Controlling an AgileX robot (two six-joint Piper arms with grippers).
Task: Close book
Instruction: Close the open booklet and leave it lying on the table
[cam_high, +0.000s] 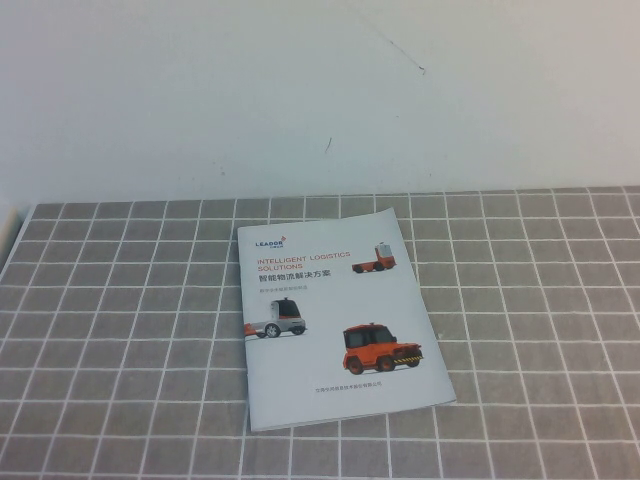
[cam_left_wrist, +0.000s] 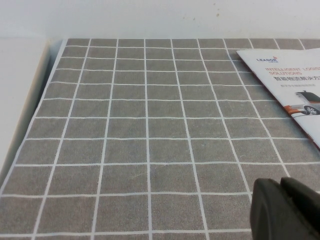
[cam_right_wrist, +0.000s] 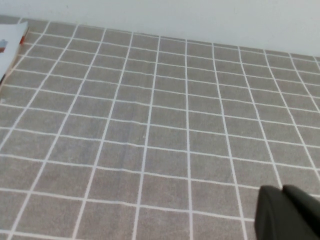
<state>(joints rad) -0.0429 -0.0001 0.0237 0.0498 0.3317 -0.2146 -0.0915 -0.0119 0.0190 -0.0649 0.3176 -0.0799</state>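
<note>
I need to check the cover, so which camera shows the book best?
The high view: the whole book lies closed, cover up. The left wrist view catches one corner, the right wrist view a sliver. The left gripper and right gripper hang over the mat, off the book.

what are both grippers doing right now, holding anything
left gripper: jaws closed, empty, over the mat left of the book
right gripper: jaws closed, empty, over the mat right of the book

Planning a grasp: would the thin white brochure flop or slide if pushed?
Likely floppy: the white brochure lies flat, barely any thickness. Its smooth cover may slide on the grey gridded mat. Left gripper and right gripper hang clear of it.
</note>
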